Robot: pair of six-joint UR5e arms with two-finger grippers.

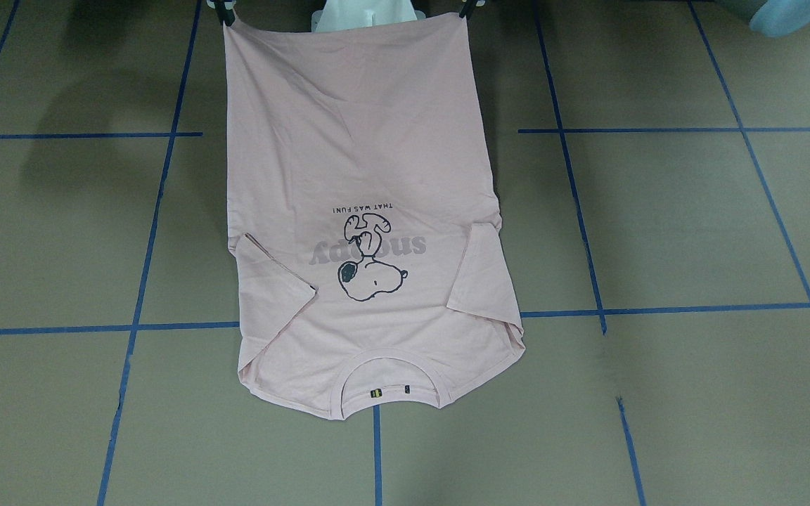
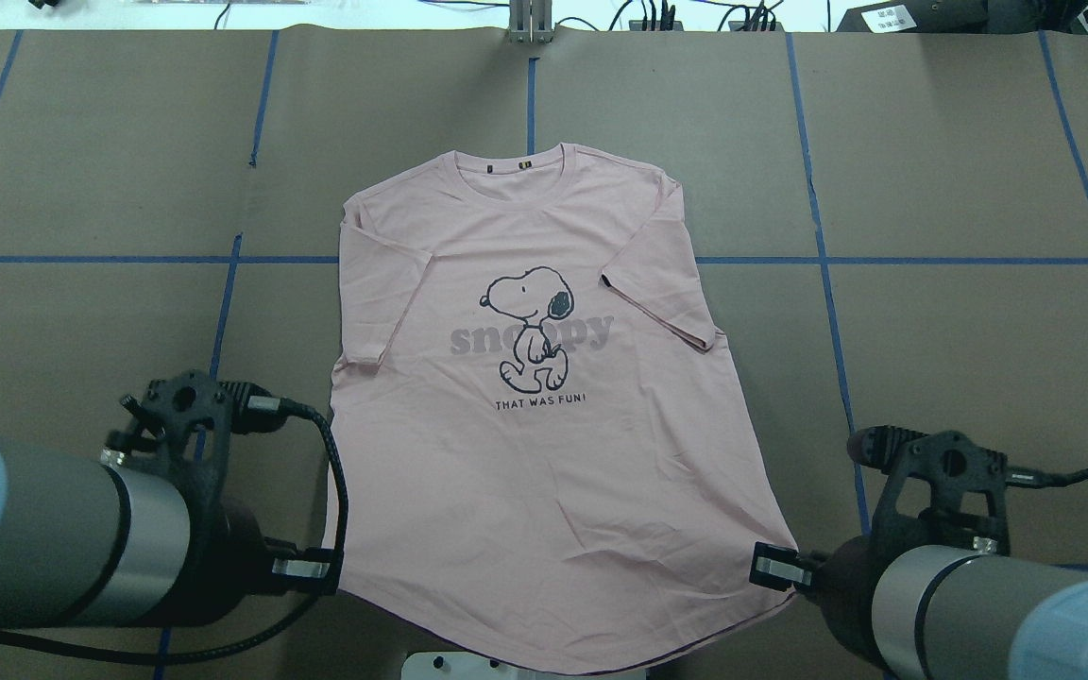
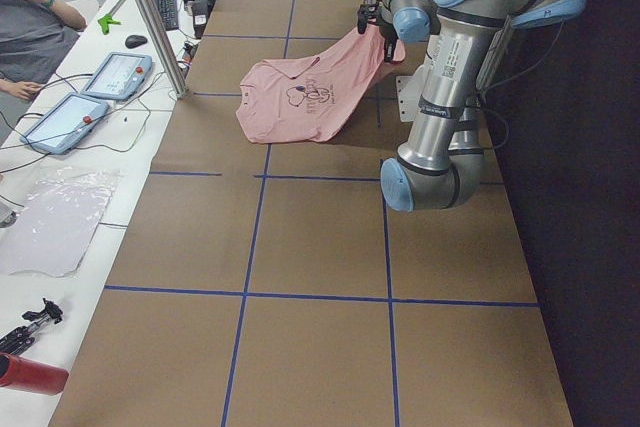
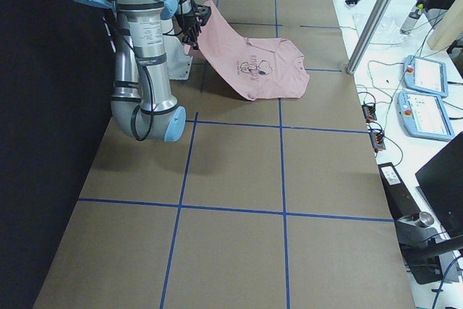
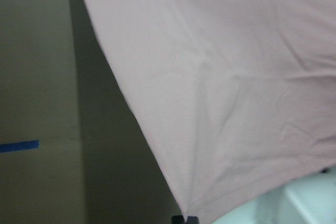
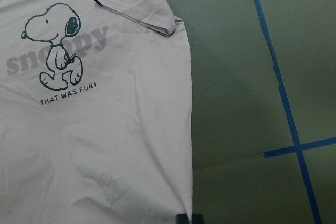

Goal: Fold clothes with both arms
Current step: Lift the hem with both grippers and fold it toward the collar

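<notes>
The pale pink T-shirt [image 2: 544, 472] lies print up, with its collar [image 2: 525, 175] on the far side and both sleeves folded in over the front. My left gripper [image 2: 313, 571] is shut on the near left hem corner. My right gripper [image 2: 775, 569] is shut on the near right hem corner. Both hold the hem raised off the table, while the collar end rests on it [image 1: 391, 365]. In the front view the left gripper [image 1: 466, 8] is at the top right and the right gripper [image 1: 223, 14] at the top left. Each wrist view shows cloth running into the fingertips [image 5: 185, 219] [image 6: 184, 219].
Brown table with a blue tape grid [image 2: 818, 260]. The white central pedestal [image 2: 468, 666] stands just under the raised hem. A metal post [image 3: 150, 17], tablets [image 3: 120, 75] and cables lie along the operators' side.
</notes>
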